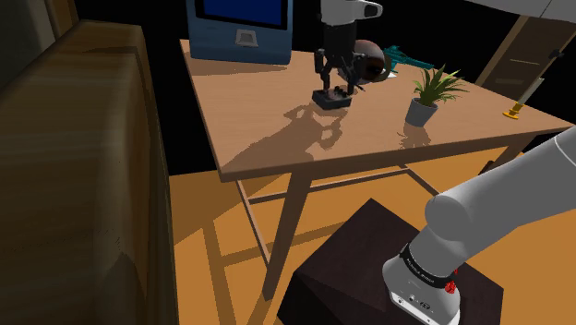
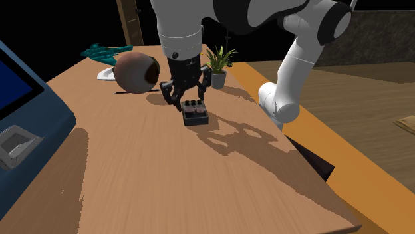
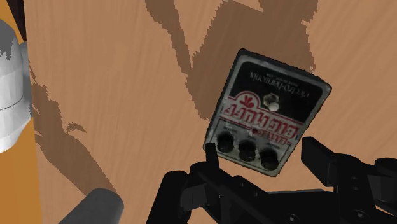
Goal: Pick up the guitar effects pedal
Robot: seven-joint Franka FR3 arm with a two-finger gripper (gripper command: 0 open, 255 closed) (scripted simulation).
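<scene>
**Position.** The guitar effects pedal (image 1: 332,98) lies flat on the wooden table (image 1: 268,129), upper centre of the shoulder view and just above centre in the second exterior view. A brown rounded object (image 2: 136,71) sits behind it, and a potted plant (image 1: 429,95) stands well apart towards the shoulder view's right.

**Gripper.** The gripper (image 3: 262,162) hangs directly above the pedal's knob end. Its jaws are released: the two black fingers stand apart, flanking the case, with no contact visible.

**Handling.** The pedal appears to be a rigid, box-shaped case with a dark, printed top. It is judged stiff and fairly dense for its size. The side walls look smooth and may slip under a light clamp.

**Grasp location.** Take hold across the two long side walls, near mid-length. Avoid the three knobs (image 3: 246,149) and the footswitch (image 3: 271,102), which protrude and offer no flat bearing surface.
</scene>
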